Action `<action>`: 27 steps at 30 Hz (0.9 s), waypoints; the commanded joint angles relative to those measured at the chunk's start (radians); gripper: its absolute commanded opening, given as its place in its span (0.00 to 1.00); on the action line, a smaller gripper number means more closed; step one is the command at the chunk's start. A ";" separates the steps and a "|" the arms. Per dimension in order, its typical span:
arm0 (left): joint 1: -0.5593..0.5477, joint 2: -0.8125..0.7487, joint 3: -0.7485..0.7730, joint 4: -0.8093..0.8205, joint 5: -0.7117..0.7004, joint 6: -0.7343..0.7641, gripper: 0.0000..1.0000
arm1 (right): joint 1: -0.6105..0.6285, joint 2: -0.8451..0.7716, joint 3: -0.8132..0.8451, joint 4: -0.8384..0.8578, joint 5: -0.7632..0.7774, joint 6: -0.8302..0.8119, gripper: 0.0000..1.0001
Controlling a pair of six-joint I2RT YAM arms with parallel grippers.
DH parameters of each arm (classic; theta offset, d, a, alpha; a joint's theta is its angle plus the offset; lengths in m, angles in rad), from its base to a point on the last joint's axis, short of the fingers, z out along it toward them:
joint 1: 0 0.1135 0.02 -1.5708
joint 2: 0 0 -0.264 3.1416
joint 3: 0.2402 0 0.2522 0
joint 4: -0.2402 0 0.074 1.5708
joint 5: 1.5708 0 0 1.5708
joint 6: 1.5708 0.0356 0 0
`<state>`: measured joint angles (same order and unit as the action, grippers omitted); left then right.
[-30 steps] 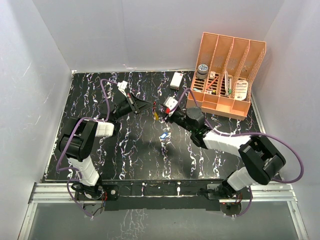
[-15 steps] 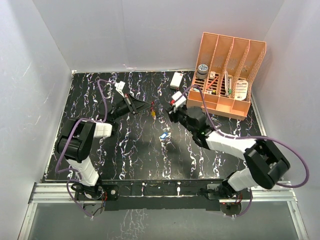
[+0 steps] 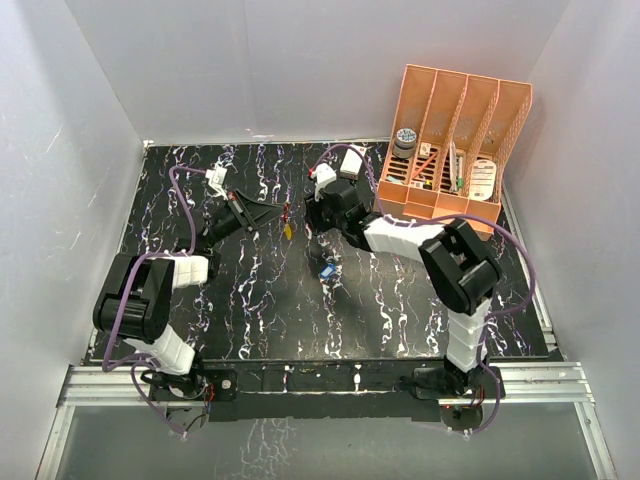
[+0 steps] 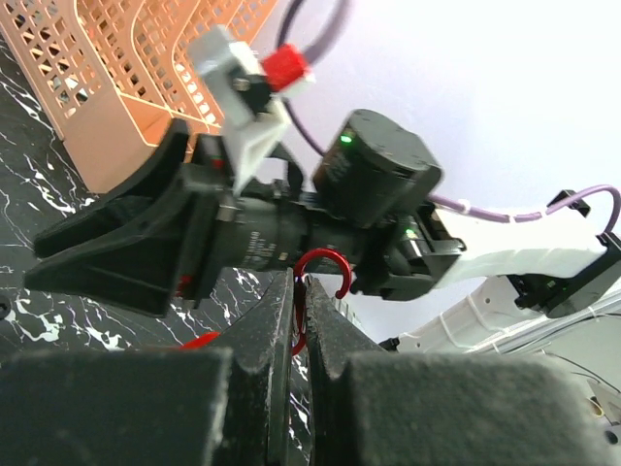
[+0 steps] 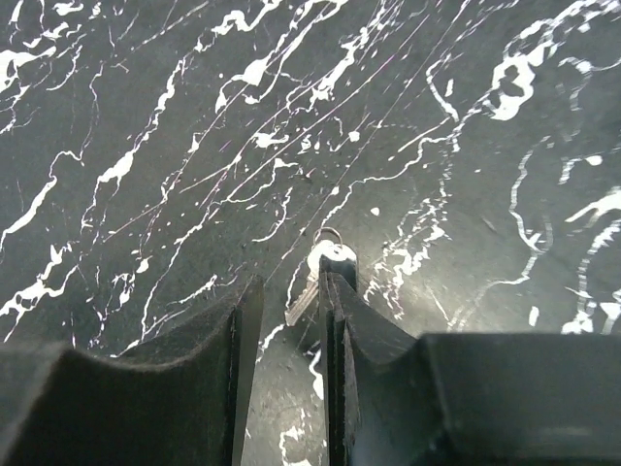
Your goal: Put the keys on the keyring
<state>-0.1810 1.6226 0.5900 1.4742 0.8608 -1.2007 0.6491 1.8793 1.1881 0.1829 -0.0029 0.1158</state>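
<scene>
My left gripper (image 3: 274, 213) is shut on the thin red keyring (image 3: 286, 210), and a yellow-headed key (image 3: 288, 231) hangs from it above the table. In the left wrist view the keyring's red hook (image 4: 328, 260) sticks out past the closed fingertips of the left gripper (image 4: 299, 282). My right gripper (image 3: 316, 214) is in the air above the table just right of it. Its jaws stand a little apart in the right wrist view (image 5: 289, 283), short of a silver key with a dark head (image 5: 330, 258) that lies flat on the table. A blue-headed key (image 3: 326, 270) lies loose further forward.
An orange slotted organiser (image 3: 455, 150) with small items stands at the back right, also seen in the left wrist view (image 4: 126, 68). A white box (image 3: 353, 160) lies behind the right wrist. White walls close in the black marbled table (image 3: 250, 310).
The right arm has swung left and back and now has its jaws in the air behind a key on the table, narrower than before. The left gripper has carried the keyring and yellow key slightly left.
</scene>
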 commanded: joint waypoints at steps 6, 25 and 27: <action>0.028 -0.083 -0.033 0.312 0.033 0.006 0.00 | -0.048 0.154 0.182 -0.044 -0.156 0.083 0.26; 0.030 -0.078 -0.032 0.311 0.034 0.006 0.00 | -0.101 0.278 0.271 -0.059 -0.214 0.080 0.26; 0.030 -0.079 -0.032 0.311 0.034 0.006 0.00 | -0.103 0.280 0.269 -0.059 -0.219 0.080 0.26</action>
<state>-0.1589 1.5810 0.5556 1.4742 0.8803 -1.1999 0.5549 2.1540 1.4048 0.0978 -0.2008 0.1932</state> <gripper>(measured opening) 0.032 0.254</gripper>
